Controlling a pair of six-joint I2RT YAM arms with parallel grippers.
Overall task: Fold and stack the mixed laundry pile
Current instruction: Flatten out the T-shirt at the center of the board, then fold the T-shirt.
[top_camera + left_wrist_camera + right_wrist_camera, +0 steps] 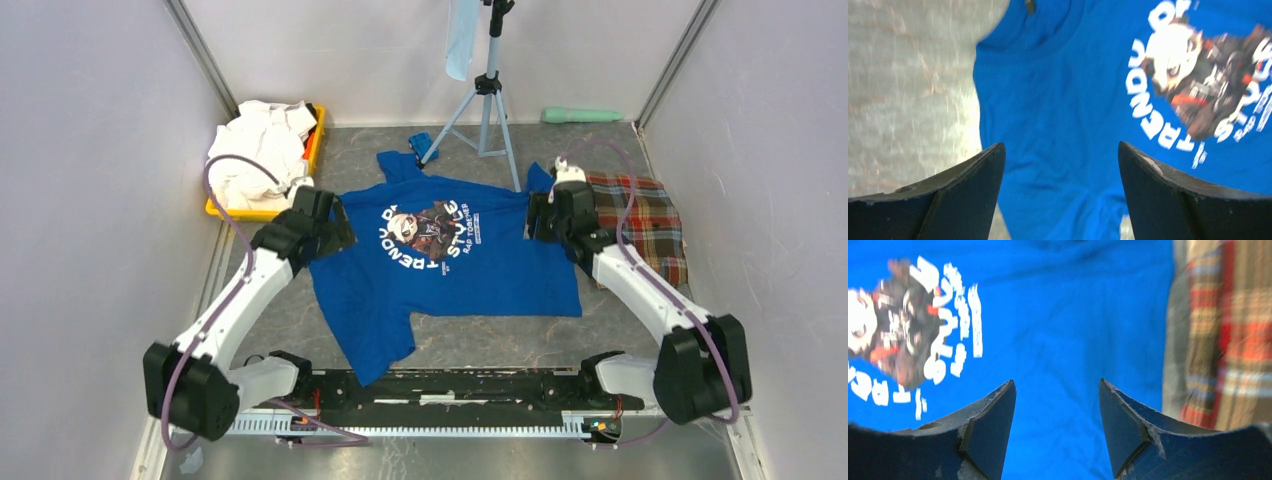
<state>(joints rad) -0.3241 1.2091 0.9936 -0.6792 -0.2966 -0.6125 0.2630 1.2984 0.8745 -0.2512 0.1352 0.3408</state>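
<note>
A royal-blue T-shirt with a chest graphic lies spread flat on the table, graphic up. My left gripper hovers open over the shirt's left edge; in the left wrist view the gripper has blue cloth between its spread jaws, not held. My right gripper hovers open over the shirt's right edge; in the right wrist view the gripper is above blue cloth, with the red-green plaid cloth beside it. White shirts are piled in a yellow tray at the back left.
The plaid cloth lies folded right of the shirt. A tripod stands at the back with a narrow pale-blue cloth hanging from it. A small bright-blue object sits by the tripod foot. A green cylinder lies along the back wall.
</note>
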